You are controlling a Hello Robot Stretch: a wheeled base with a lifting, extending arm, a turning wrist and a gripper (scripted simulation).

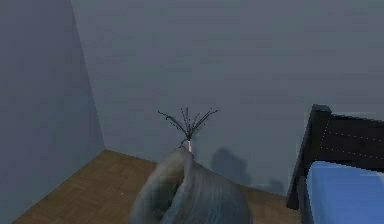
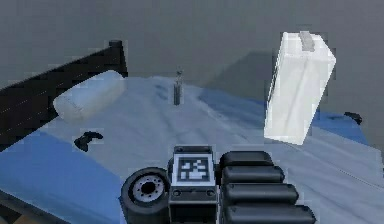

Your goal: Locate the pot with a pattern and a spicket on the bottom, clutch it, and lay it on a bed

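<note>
We see a tall pale boxy thing (image 2: pixel 297 85), possibly the pot, upright over the blue bed (image 2: pixel 50 175) toward the arm side view's right, well apart from the white pillow (image 2: pixel 90 98). The gripper (image 2: pixel 150 195) sits at the bottom edge; we cannot tell whether it holds anything

Small upright object on the bed (image 2: pixel 150 135) between pillow (image 2: pixel 88 98) and tall white container (image 2: pixel 297 85).
</note>
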